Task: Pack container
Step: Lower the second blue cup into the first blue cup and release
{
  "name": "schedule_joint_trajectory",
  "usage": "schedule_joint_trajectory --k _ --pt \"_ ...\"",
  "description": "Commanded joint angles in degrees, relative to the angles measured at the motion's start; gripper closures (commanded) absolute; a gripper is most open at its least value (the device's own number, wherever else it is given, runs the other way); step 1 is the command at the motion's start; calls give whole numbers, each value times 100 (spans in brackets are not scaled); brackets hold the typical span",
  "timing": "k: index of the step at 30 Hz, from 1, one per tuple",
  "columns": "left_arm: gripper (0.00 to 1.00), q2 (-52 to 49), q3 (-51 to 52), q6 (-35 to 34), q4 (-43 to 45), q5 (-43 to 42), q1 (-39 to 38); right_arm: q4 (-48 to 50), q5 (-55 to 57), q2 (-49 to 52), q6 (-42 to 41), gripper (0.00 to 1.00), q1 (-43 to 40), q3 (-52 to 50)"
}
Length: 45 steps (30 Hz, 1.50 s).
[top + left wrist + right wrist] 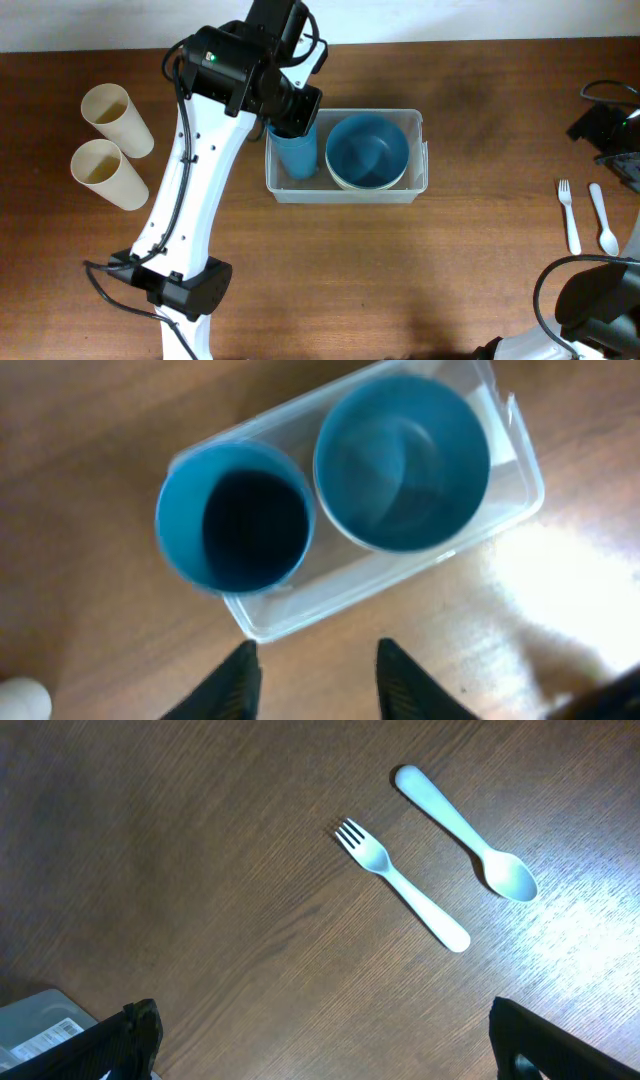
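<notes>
Left gripper (315,650) is closest to the lens, spread with nothing between its fingers. The container (270,622) sits just ahead of it, long axis slanting crosswise. The left arm's way nearer, I'd say. The right gripper (320,1020), wide and empty, is well apart.

Count:
- one container
- one blue cup (235,520) and one blue bowl (400,460) inside
- two tan cups (117,118)
- one fork (400,885)
- one spoon (465,835)

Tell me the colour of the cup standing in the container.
The cup is blue, clearest in the left wrist view.
</notes>
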<state>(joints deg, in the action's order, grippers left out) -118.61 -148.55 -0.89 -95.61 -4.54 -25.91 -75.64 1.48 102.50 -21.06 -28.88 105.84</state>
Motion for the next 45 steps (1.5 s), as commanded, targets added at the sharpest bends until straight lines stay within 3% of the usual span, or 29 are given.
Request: schedule_joint_trajectory --k 1,4,5,7,8,12,20,23,38,45 --pt "59 179 103 48 -109 -404 7 -2 9 15 -61 1 -2 -26" --pt "59 179 114 50 -111 -754 2 -2 9 15 -61 1 -2 -26" --pt "64 181 114 50 -109 -754 2 -2 9 15 -61 1 -2 -26" --pt "96 181 114 50 -109 -754 2 -2 9 15 -61 1 -2 -26" --pt "98 181 116 48 -109 -752 2 -2 9 15 -61 1 -2 -26" --pt "98 181 205 50 -111 -645 2 -2 9 15 -61 1 -2 -26" --pt "98 186 1272 0 -109 378 48 -2 9 15 -61 1 -2 -26" --pt "98 186 1672 -411 -109 780 214 -2 9 15 -61 1 -2 -26" --pt "98 173 2129 -466 -81 433 505 -2 9 15 -61 1 -2 -26" --pt "98 170 2892 -487 570 -129 452 -2 9 15 -61 1 -2 -26"
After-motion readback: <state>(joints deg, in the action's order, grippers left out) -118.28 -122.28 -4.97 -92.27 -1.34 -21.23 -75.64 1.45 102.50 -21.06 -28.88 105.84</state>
